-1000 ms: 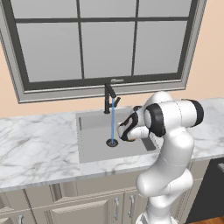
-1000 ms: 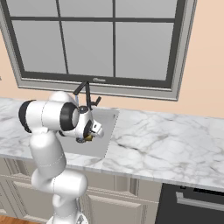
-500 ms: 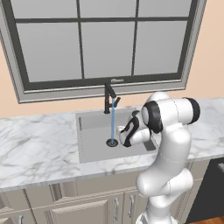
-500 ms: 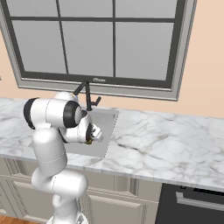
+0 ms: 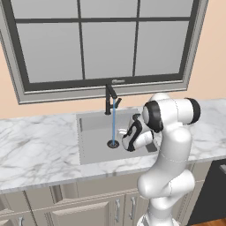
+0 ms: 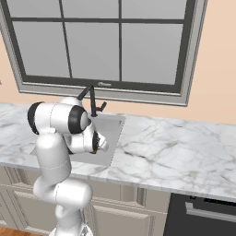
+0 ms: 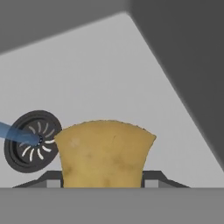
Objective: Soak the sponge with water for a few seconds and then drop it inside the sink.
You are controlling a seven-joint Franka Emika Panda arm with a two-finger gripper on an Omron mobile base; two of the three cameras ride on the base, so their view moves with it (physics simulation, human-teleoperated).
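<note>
One yellow sponge [image 7: 105, 153] sits clamped in the claw [image 7: 104, 178], held inside the sink [image 5: 90, 150] above its grey floor, just beside the round drain [image 7: 30, 141]. Compared with a second ago, the arm has dipped lower into the basin, its wrist now below the rim. The water [image 5: 114, 121] falls in a thin blue line from the black faucet [image 5: 109, 98] straight onto the drain, beside the sponge, not touching it. A white marble bench [image 6: 175, 147] surrounds the basin, under a wide dark-framed window [image 5: 106, 39] in a peach wall [image 6: 216, 64].
</note>
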